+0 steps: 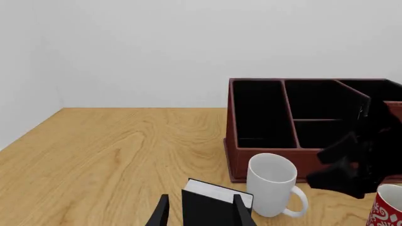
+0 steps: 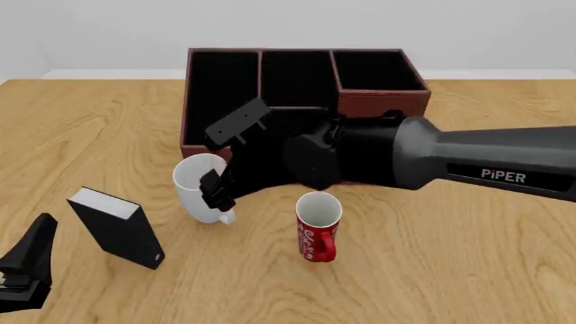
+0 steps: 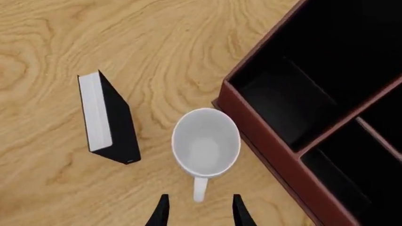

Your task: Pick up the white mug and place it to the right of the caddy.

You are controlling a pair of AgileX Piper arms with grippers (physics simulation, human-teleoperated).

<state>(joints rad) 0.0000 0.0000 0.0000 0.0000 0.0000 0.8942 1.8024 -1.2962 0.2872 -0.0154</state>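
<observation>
Left wrist view: the glossy plain white ceramic mug (image 1: 272, 184) stood upright just before the dark reddish-brown leather-like caddy (image 1: 261, 155), and the left gripper (image 1: 199, 213) hung open and empty, apart from it. Front view: the right gripper (image 2: 218, 191) was far nearer, at the mug's handle side. Right wrist view: the handle pointed at the open, empty fingers (image 3: 161, 212).

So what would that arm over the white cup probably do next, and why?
Probably lower the right gripper straight down onto the white mug. Its fingers are spread and empty, lined up either side of the mug's handle, and the mug stands upright on the table beside the caddy, not yet gripped.
</observation>
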